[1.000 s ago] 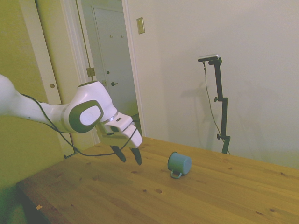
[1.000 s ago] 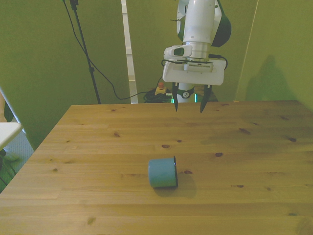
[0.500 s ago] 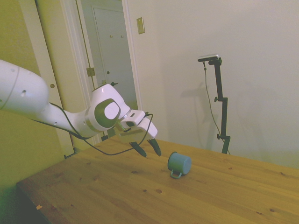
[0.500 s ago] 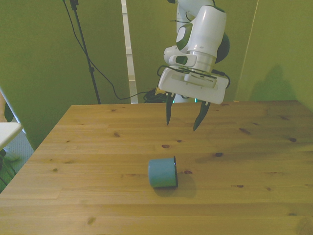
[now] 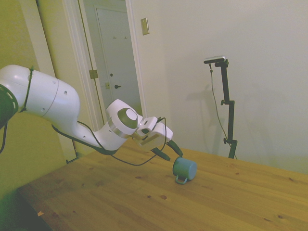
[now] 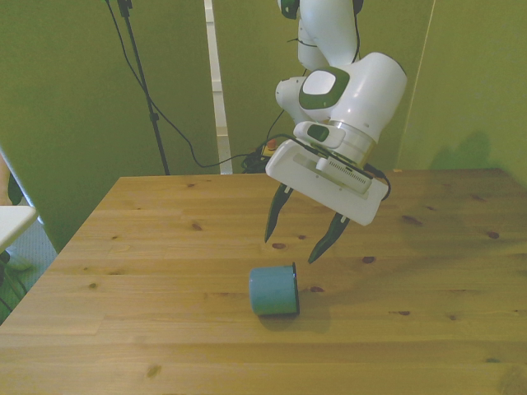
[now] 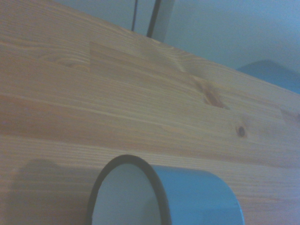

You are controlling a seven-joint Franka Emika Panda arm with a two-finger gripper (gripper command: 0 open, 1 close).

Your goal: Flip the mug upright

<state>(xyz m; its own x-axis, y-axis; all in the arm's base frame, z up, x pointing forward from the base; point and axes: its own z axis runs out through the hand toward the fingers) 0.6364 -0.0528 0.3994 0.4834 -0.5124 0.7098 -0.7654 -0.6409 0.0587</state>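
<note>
we find no readable text, label, brand, number or sign in any of the three views. the mug (image 6: 273, 290) is plain teal, and the white gripper (image 6: 298, 239) body shows no lettering we can make out.

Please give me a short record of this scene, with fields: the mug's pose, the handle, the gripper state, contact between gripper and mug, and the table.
mug pose: the mug lies on its side, not upright
handle: rests against the table, as the side view shows
gripper state: the gripper is open, fingers spread and tilted down toward the mug
contact: none; the fingertips hang above and behind the mug, apart from it
table: the wooden table holds only the mug
wrist view: mug rim and blue wall seen close
</note>
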